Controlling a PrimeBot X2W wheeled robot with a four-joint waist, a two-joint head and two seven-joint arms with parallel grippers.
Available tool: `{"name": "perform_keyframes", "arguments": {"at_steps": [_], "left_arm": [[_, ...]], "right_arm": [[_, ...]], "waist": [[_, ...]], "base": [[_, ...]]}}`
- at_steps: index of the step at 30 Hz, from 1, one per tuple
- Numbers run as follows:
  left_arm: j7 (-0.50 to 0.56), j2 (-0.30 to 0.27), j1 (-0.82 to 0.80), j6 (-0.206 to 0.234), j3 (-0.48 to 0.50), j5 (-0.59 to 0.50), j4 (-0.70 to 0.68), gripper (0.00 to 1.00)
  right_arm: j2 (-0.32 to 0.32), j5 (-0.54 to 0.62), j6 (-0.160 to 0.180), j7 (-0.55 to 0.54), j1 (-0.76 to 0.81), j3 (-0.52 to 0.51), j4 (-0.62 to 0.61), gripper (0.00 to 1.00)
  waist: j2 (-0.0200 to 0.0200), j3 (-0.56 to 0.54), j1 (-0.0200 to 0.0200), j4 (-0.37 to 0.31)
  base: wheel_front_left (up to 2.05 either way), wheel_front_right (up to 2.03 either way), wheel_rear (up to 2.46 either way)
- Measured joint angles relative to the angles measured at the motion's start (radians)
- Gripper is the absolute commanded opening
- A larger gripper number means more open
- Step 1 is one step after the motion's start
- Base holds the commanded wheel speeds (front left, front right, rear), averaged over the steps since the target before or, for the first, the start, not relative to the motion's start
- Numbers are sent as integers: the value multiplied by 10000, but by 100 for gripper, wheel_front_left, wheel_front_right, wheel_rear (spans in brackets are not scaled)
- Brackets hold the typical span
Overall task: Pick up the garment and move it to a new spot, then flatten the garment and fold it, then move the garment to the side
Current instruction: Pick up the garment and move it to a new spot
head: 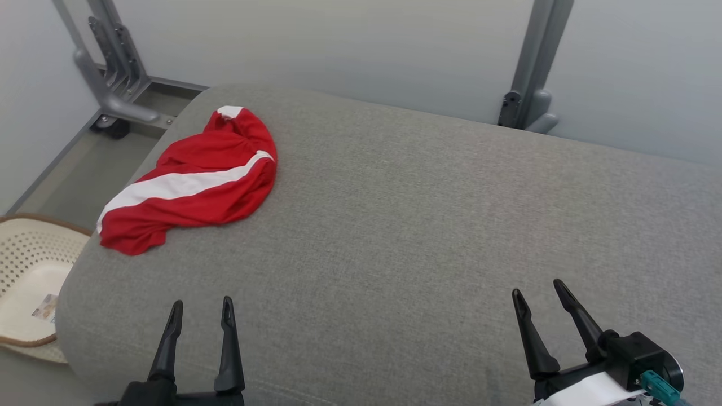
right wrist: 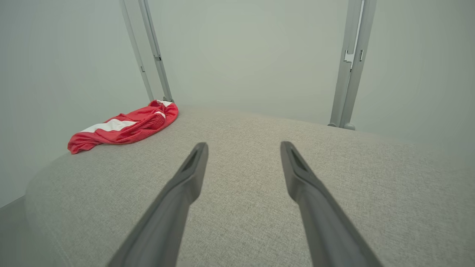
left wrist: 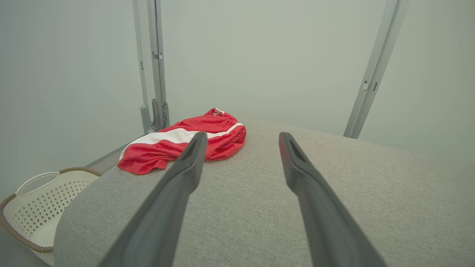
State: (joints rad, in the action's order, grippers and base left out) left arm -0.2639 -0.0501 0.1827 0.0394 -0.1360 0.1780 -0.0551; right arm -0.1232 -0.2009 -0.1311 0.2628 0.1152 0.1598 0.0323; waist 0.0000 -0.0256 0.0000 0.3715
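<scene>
A pale perforated basket (head: 34, 254) sits on the floor, to the left of the left hand (head: 202, 303) and lower than the grey cushion (head: 406, 225). The red garment (head: 192, 186) with its white stripe lies crumpled on the cushion, ahead of that hand and slightly to its left; the hand is spread wide, empty and apart from it. The cloth looks thin, light and limp, likely to sag, so a raised fold at the near hem seems the best place to pinch. The right hand (head: 537, 288), also spread and empty, has the garment well off to its left.
</scene>
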Motion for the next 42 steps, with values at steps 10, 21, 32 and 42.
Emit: {"name": "perform_keyframes", "arguments": {"at_steps": [10, 21, 32, 42], "left_arm": [[0, 0, -48, 215, -4, 77, -63, 100], [0, 0, -100, 307, 19, 142, -42, 100], [0, -2, -1528, 353, 146, 734, 596, 100], [-2, -8, -4960, 104, 895, 1998, 2623, 100]], "right_arm": [[56, -203, 0, 0, -62, -40, 42, 100], [-6, -282, 0, 0, -74, 2, 65, 100], [-437, -253, 0, 0, -76, 23, -46, 100], [-1601, -198, 0, 0, -763, 121, -228, 100]], "waist": [[0, 129, 0, 1055], [0, 110, 0, 1332], [0, 616, 0, 1184], [0, 1991, 1, 926]], "base": [[0, 0, 0], [0, 0, 0], [0, 0, 0], [0, 0, 0]]}}
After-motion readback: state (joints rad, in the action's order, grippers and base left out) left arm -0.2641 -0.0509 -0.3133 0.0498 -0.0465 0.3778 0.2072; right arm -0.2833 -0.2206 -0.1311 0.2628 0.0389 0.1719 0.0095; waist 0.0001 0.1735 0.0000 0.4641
